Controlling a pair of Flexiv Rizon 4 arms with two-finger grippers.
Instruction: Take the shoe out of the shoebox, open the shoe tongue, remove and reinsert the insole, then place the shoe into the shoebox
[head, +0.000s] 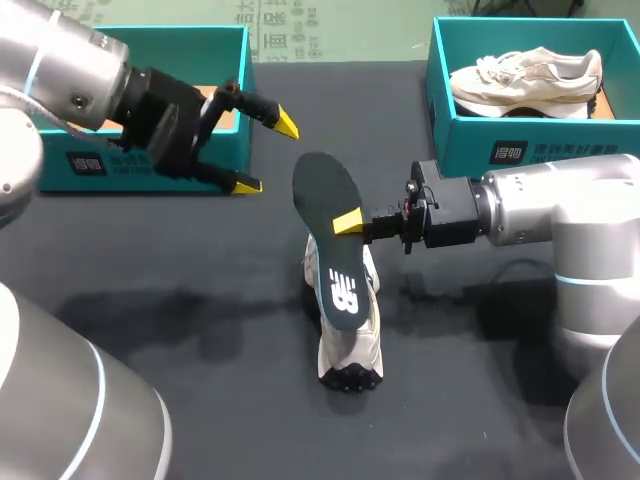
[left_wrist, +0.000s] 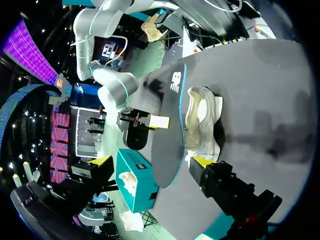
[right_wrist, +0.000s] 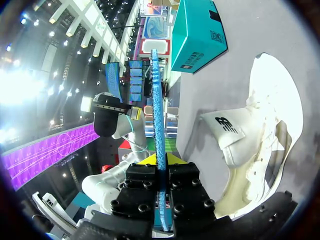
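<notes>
Since the insole (head: 322, 200) looks thin, light and floppy, a mid-length edge grip seems right: the right gripper (head: 348, 222) is pinched on it there, above the shoe (head: 350, 345) on the table (head: 200, 300), while the left gripper (head: 267, 153) is spread wide, empty.
</notes>
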